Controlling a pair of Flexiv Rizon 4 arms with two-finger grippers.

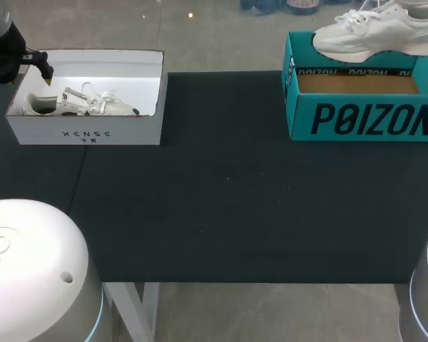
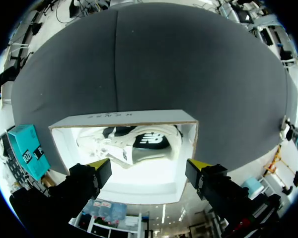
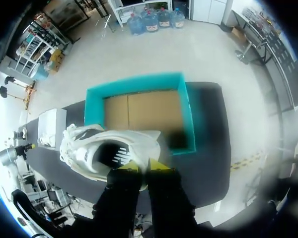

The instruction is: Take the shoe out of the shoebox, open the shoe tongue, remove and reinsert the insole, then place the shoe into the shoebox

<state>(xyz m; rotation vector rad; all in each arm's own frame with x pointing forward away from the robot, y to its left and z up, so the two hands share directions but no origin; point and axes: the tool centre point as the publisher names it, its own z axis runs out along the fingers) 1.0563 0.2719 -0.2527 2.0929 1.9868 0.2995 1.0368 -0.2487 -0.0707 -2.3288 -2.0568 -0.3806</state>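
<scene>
The teal shoebox (image 1: pixel 364 117) stands open at the far right of the dark table (image 1: pixel 228 199), its brown cardboard floor showing. The lifted shoe (image 1: pixel 374 32) hangs just above it, over the box's back edge and clear of the floor. In the right wrist view the right gripper (image 3: pixel 143 167) has its yellow tips drawn almost together, pinching the edge of this shoe (image 3: pixel 102 148) from both sides, with the teal shoebox (image 3: pixel 139 111) below and ahead of it.

The lifted shoe is off-white with a thick, sculpted sole and white laces. Near the gripper, a dark patch with pale marks shows on it.

At the far left stands the white shoebox (image 1: pixel 85 132), also open. In it lies a second shoe (image 1: pixel 85 105) — pale, laces loose, stretched along the box's length. From the left wrist view this second shoe (image 2: pixel 134 144) carries a dark patch with a white mark. The left gripper (image 2: pixel 149 166) hovers over the white shoebox (image 2: pixel 124 118) — fingers spread wide, nothing between them touching either tip. The left arm (image 1: pixel 0 43) comes in at the box's far left corner.
</scene>
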